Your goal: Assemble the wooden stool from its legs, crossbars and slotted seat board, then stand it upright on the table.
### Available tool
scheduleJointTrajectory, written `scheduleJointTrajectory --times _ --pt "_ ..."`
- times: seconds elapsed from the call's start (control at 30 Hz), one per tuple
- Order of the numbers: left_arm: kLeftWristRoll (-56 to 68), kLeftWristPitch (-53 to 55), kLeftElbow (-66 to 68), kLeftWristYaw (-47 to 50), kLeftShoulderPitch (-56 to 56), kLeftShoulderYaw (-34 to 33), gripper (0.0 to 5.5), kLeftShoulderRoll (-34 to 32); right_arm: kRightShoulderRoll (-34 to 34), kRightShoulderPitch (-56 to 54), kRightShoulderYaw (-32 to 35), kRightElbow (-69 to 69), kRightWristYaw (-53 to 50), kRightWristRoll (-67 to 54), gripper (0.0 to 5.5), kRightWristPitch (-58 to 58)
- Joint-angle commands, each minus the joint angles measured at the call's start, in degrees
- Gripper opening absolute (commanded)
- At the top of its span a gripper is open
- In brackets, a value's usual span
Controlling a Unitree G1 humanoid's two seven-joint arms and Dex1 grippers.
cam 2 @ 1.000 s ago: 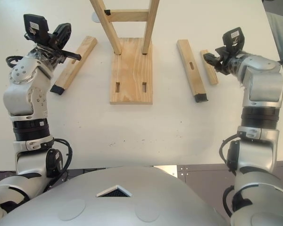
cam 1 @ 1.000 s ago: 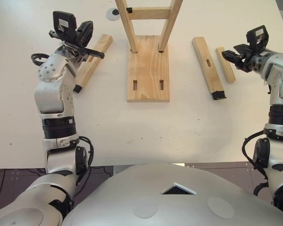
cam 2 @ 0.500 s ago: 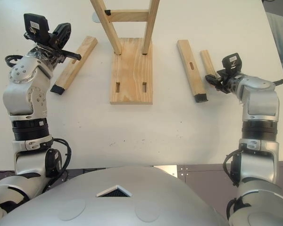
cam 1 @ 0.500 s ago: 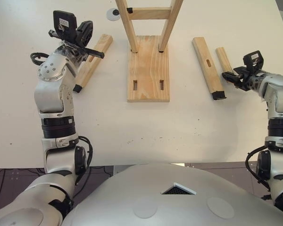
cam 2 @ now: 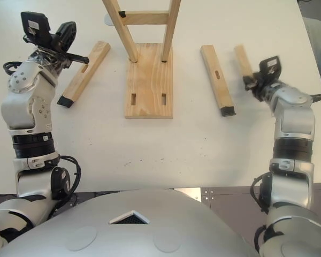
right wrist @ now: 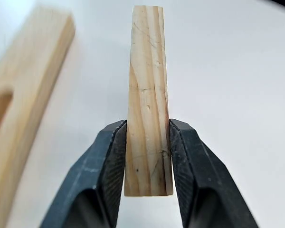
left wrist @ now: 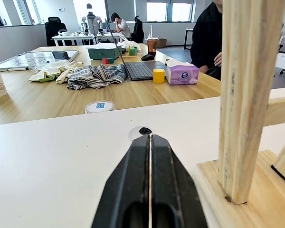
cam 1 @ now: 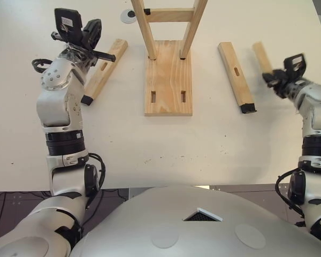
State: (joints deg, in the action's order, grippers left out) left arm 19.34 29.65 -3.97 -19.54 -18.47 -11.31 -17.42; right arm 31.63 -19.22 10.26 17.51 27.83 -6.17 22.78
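right gripper (cam 2: 259,80) clamps the short crossbar (cam 2: 242,58) by its near end, close to the table's (cam 1: 203,139) right edge, with its long axis pointing at the far edge. the mortised leg (cam 1: 235,75) lies just inboard, nearly parallel, so the crossbar likely needs turning crosswise. left gripper (left wrist: 150,142), pinched closed, hovers near the far-left corner.

Crossbar (cam 2: 242,58) now aloft in right claw (cam 2: 251,83)

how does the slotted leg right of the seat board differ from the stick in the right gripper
The slotted leg is wider and longer, with a slot and a black cap on its near end; the crossbar is slimmer and plain. The slotted leg lies loose on the table; the crossbar is clamped at one end by the right gripper. Both are pale wood.
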Motion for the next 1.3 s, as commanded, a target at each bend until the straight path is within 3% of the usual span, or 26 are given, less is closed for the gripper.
scheduleJointTrajectory --times 0.03,0.17,0.33,0.63,0.8,1.3 --pt "11.15 5.09 -7.33 -2.71 -4.64 -3.48 0.00 1.10 -4.07 -9.54 0.57 -8.08 -2.98 -2.32 1.29 -7.71" --pt "22.22 9.73 -12.71 -1.72 -8.96 -6.23 0.00 2.33 -9.66 -12.99 -6.44 -18.49 -3.66 -1.19 1.29 -13.20" --pt "32.74 12.11 -13.81 1.66 -12.40 -9.76 0.66 3.15 -13.26 -13.15 -15.32 -25.03 -3.01 2.84 1.29 -17.97" --pt "47.90 15.62 -16.29 6.48 -11.51 -7.24 2.03 7.04 -14.97 -14.74 -19.22 -20.86 -4.09 7.57 1.29 -26.06" --pt "48.92 14.66 -14.85 7.72 -11.83 -5.42 2.07 7.46 -15.81 -14.46 -21.19 -20.53 -3.14 7.92 1.29 -28.79" --pt "53.91 12.80 -11.95 9.62 -12.48 -8.29 2.07 5.63 -16.19 -10.63 -23.17 -23.30 -0.37 6.21 1.29 -29.09"
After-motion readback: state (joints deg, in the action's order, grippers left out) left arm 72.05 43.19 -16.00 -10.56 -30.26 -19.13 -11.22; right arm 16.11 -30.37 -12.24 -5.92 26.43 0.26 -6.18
